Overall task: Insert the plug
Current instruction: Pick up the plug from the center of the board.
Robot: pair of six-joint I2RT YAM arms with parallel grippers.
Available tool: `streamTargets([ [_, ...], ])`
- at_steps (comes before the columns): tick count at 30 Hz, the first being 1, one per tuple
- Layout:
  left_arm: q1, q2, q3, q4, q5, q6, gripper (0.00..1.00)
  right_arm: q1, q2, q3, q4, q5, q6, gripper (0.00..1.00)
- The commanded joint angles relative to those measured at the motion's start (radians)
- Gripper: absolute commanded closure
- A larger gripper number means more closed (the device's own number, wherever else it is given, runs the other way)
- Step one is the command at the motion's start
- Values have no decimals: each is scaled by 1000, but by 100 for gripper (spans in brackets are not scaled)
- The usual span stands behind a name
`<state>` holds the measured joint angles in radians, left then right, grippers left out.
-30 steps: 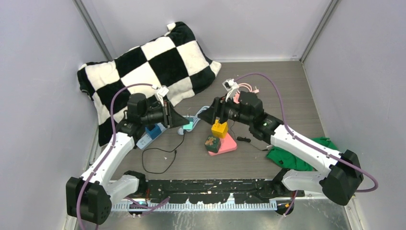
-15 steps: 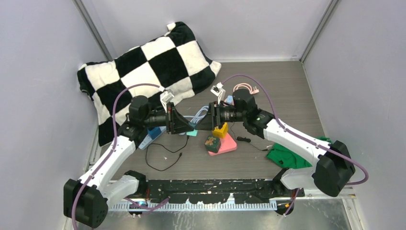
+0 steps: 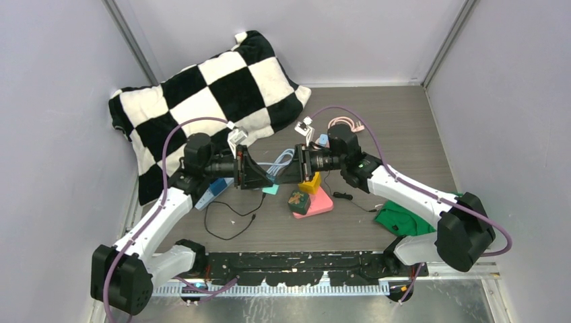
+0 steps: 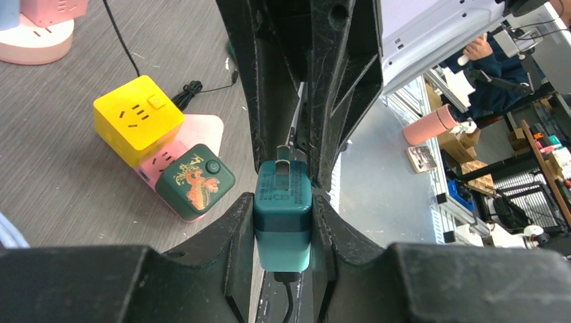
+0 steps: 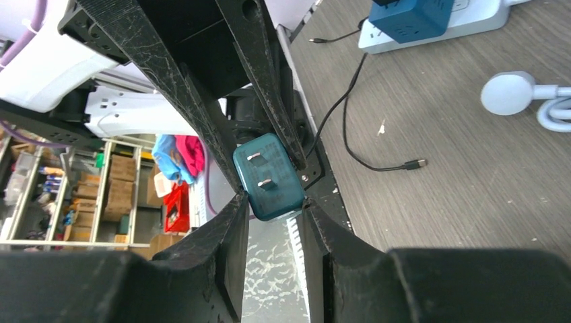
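The teal plug (image 4: pixel 283 208) sits upright between my left gripper's (image 4: pixel 283 225) pads, two prongs pointing away and a black cable leaving its back end. My right gripper (image 5: pixel 275 198) faces it head-on, and its fingertips (image 5: pixel 244 202) press both sides of the plug's (image 5: pixel 268 176) pronged end. In the top view both grippers meet tip to tip above the table, the left gripper (image 3: pixel 266 179) against the right gripper (image 3: pixel 279 176), and a bit of teal plug (image 3: pixel 270 190) shows below them. A yellow cube socket (image 4: pixel 138 121) and a green cube socket (image 4: pixel 196 180) sit on a pink base (image 3: pixel 322 202).
A blue cube (image 5: pixel 411 17) sits on a white power strip (image 5: pixel 481 20) at the left. The black cable (image 3: pixel 229 219) loops on the table. A checkered pillow (image 3: pixel 209 101) lies at the back left, a green cloth (image 3: pixel 404 217) at the right, and a pink cable coil (image 3: pixel 345 124) behind.
A second ago the grippers were apart, the left holding the plug. They swung level and came together tip to tip. In the last half second they barely moved.
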<state>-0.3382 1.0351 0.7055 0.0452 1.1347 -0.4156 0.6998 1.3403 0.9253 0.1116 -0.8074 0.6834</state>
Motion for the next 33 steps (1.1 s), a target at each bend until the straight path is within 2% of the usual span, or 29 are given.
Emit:
streamTargets([
  [1,-16,-14,10,124,87,-34,99,23,0,-3,231,-106,89,81],
  [4,-19,-27,-27,245,124,-123,100,24,6,1,215,-109,69,67],
  [13,-28,-43,-32,249,135,-118,100,28,36,18,211,-104,70,43],
  [14,-28,-43,-31,249,135,-118,100,30,36,19,211,-102,69,44],
  [15,-28,-43,-30,249,135,-119,100,29,35,21,211,-103,68,50],
  [16,-28,-43,-31,249,134,-119,100,30,33,20,216,-110,68,63],
  [17,-28,-43,-32,247,131,-118,100,33,32,18,226,-121,70,70],
  [21,-28,-47,-17,183,89,-84,99,34,9,-20,284,-130,97,82],
  [22,-28,-50,-6,137,67,-58,93,33,2,-30,284,-115,99,83],
  [25,-28,-70,38,-27,9,31,64,32,-27,-51,286,-45,115,85],
  [27,-28,-94,50,-80,-26,40,55,33,-43,-59,293,8,135,85],
  [31,-25,-151,50,-85,-126,-107,28,31,-59,-86,368,75,203,84],
  [33,-22,-170,50,-53,-134,-182,25,32,-65,-96,429,104,254,84],
])
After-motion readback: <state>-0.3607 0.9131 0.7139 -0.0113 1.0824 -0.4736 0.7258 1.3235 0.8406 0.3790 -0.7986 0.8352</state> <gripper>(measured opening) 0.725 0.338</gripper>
